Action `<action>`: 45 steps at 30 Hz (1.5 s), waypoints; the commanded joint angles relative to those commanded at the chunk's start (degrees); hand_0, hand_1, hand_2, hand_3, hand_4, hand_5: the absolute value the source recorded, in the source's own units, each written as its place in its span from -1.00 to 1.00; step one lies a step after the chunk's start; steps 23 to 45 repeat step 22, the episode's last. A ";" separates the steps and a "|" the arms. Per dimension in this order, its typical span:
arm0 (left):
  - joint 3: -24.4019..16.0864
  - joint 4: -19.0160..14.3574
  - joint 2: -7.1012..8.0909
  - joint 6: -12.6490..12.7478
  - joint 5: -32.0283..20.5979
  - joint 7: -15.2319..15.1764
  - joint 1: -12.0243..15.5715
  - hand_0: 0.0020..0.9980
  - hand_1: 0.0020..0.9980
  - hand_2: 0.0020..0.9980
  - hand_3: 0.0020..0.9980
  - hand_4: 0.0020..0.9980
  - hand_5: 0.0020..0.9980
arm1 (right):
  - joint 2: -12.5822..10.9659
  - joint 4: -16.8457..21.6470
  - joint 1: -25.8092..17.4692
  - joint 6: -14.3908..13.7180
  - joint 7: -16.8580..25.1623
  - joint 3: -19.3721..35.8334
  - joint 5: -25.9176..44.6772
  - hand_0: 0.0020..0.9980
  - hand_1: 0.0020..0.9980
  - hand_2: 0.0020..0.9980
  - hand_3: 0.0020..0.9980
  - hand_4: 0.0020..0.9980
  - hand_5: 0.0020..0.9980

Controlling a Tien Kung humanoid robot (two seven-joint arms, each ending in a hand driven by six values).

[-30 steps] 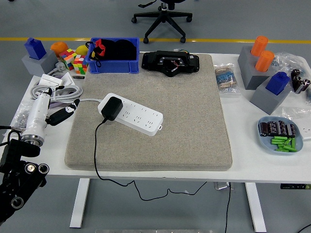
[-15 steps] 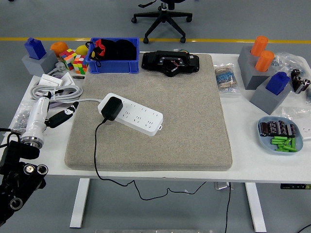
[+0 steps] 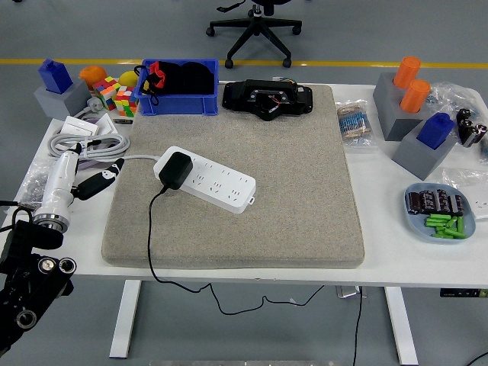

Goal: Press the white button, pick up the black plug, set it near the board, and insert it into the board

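Observation:
The white power strip [image 3: 207,180] lies at an angle on the grey mat [image 3: 290,168], left of its centre. The black plug [image 3: 174,169] sits in the strip's left end, and its black cable [image 3: 149,236] runs toward me and over the table's near edge. The strip's small button [image 3: 250,200] is at its right end. My left hand [image 3: 97,183] is at the mat's left edge, a little left of the strip and apart from it, fingers relaxed and empty. The right arm is out of view.
A blue bin [image 3: 179,88] and a black device [image 3: 267,97] stand at the back. Coloured cubes [image 3: 116,95] and coiled white cables [image 3: 88,141] are at the back left. Grey blocks with orange and blue pieces [image 3: 415,114] and a dish of batteries [image 3: 438,211] are on the right.
My left hand has hardly moved. The plug and strip have not moved.

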 joint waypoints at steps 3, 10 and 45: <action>0.06 0.03 -0.03 -0.05 -0.05 0.03 0.00 1.00 0.97 0.86 0.62 0.62 0.05 | 0.10 -0.16 0.20 0.02 0.00 0.49 -0.28 0.24 0.20 0.20 0.19 0.33 -0.19; 0.19 0.03 -0.17 -0.08 0.00 0.09 0.06 1.00 0.97 0.86 0.62 0.60 0.03 | 0.03 -0.91 0.67 0.35 -0.32 0.59 -0.44 0.24 0.20 0.20 0.19 0.33 -0.19; 0.21 -0.03 -0.03 -0.08 0.26 2.09 0.08 1.00 0.93 0.86 0.62 0.60 0.02 | 0.09 -1.53 0.83 0.41 -0.51 2.68 -1.84 0.24 0.20 0.21 0.19 0.33 -0.18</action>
